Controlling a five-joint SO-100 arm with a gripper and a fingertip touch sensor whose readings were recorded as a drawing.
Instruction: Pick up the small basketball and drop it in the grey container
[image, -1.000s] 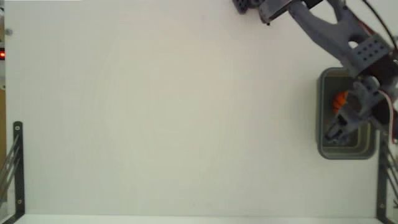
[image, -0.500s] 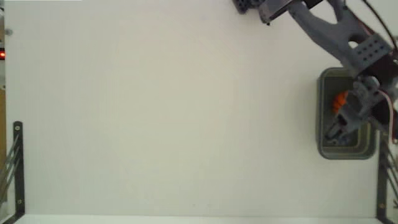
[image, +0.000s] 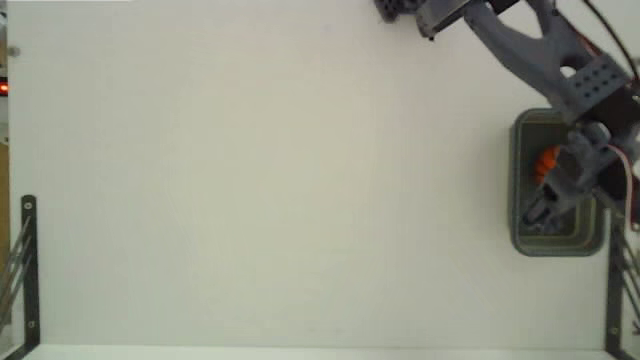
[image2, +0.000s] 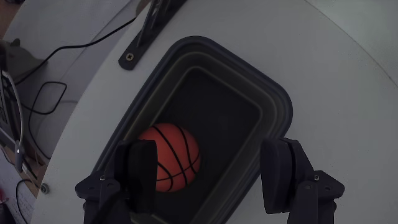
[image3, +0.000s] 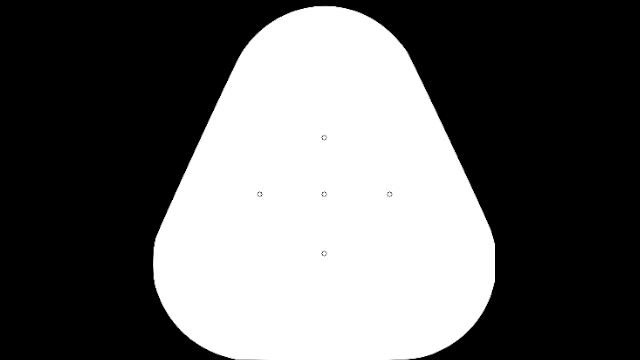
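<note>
The ball (image2: 169, 158) lies inside the bin (image2: 278, 109), on its dark floor, toward the left wall as the wrist view shows it. Its orange skin and black seams are plain there. In the fixed view only a small orange patch of the ball (image: 545, 162) shows, in the upper left part of the bin (image: 517, 215), with the arm (image: 540, 55) covering the rest.

The gripper (image2: 211, 167) hangs over the bin with its jaws spread wide and nothing between them. In the wrist view the left finger (image2: 138, 171) overlaps the ball's left edge; whether it touches the ball cannot be told. The right finger (image2: 281, 171) stands well apart from the ball, over the bin's right rim. In the fixed view the gripper (image: 548, 205) sits above the middle of the bin.

The bin rests on the white table (image: 280, 190) at its right edge, about midway down the fixed view. A black bracket (image: 27, 265) stands by the table's lower left corner, and another (image: 615, 290) just below the bin at the right edge. In the wrist view a black bracket (image2: 146, 34) lies beside the bin's far left corner, and black cables (image2: 43, 93) trail off the table's edge.
</note>
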